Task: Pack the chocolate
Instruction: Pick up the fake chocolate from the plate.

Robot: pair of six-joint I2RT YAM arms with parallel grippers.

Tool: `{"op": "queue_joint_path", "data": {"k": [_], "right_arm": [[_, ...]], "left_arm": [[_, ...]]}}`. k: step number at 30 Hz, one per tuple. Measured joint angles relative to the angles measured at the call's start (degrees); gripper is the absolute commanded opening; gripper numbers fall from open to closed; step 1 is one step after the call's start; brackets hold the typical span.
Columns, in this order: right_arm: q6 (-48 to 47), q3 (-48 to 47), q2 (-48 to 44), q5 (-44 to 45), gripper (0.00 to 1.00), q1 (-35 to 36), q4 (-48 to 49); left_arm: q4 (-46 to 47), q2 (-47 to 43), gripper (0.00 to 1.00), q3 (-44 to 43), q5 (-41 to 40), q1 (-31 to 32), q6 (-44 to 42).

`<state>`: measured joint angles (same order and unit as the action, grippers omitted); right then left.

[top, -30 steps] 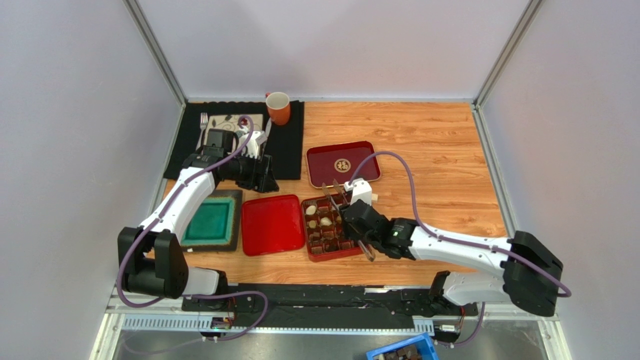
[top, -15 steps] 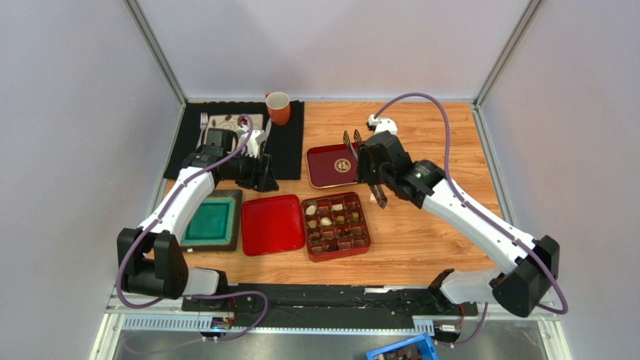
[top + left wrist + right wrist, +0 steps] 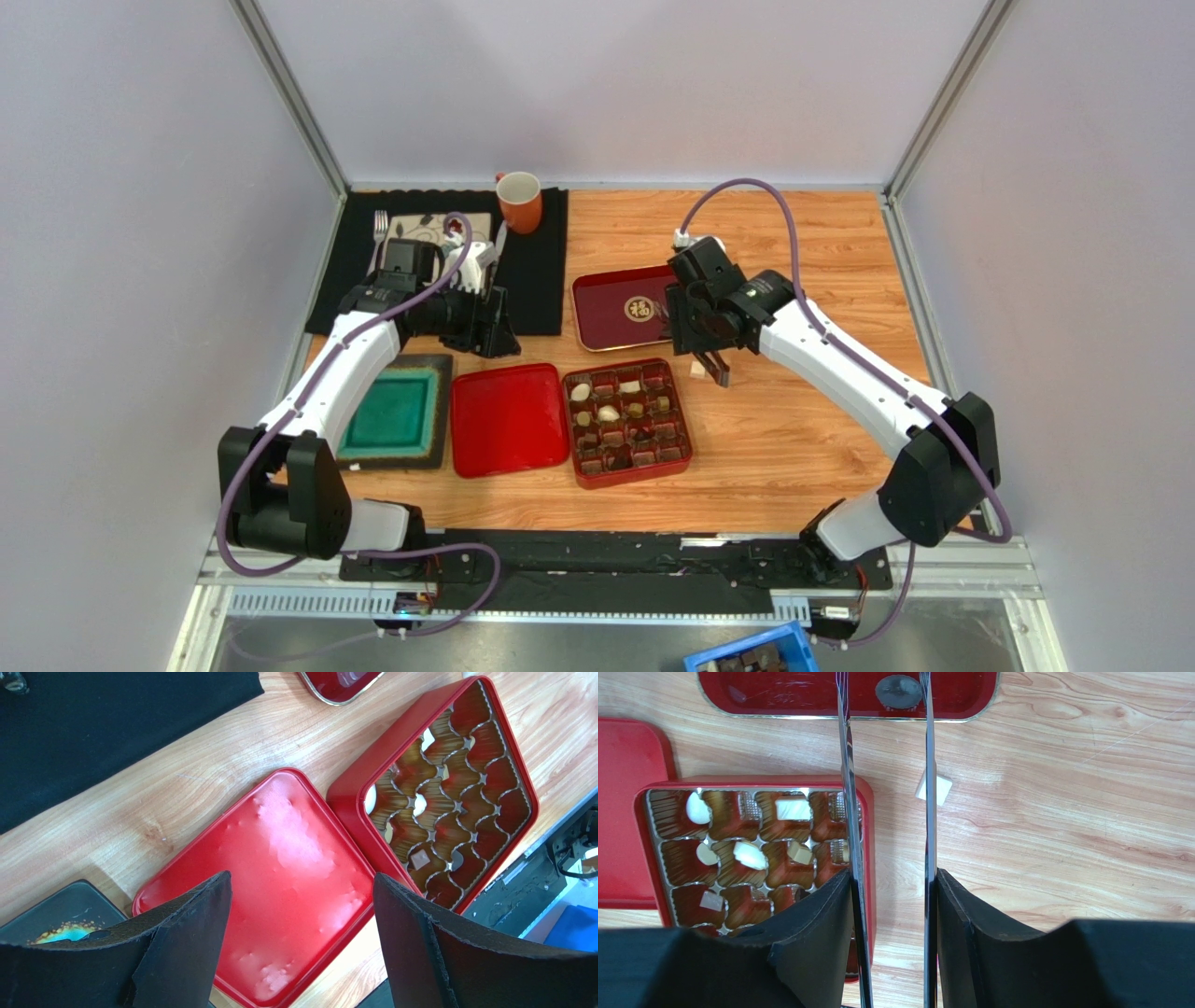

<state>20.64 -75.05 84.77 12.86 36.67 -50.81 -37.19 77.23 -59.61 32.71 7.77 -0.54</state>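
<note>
Red is what we see most: a gridded box (image 3: 683,420) sits near the front of the wooden table (image 3: 814,420), with its flat lid (image 3: 509,419) lying just to its left. Most of the chocolate (image 3: 793,808) rests in the box's compartments, white and dark pieces mixed. 1 white square piece (image 3: 942,788) lies loose on the wood, apart from the box and near the dark red tray (image 3: 603,301) with the gold emblem. Our right gripper (image 3: 713,367) hangs over that spot with its 2 thin blades parted and bare wood and part of the dark red tray showing between them. In the right wrist view the right-hand blade crosses the piece's edge, and we cannot tell whether it touches. Our left gripper (image 3: 302,882) is spread wide and carries nothing, hovering between the black mat (image 3: 540,273) and the lid. An orange mug (image 3: 519,200) stands at the mat's far edge. A dark tray with a green inside (image 3: 390,410) lies left of the lid.
</note>
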Motion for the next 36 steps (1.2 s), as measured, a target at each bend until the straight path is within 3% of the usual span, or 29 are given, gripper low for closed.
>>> {"op": "queue_joint_path", "data": {"k": [13, 36], "right_arm": [[-2.08, 0.13, 6.25, -3.13, 0.5, -3.89, 0.04], [-2.51, 0.87, 8.92, -6.49, 0.47, -4.61, 0.9]], "left_arm": [[-0.26, 0.0, 0.82, -1.11, 0.04, 0.0, 0.04], [-0.35, 0.0, 0.82, -2.95, 0.07, 0.0, 0.07]]}}
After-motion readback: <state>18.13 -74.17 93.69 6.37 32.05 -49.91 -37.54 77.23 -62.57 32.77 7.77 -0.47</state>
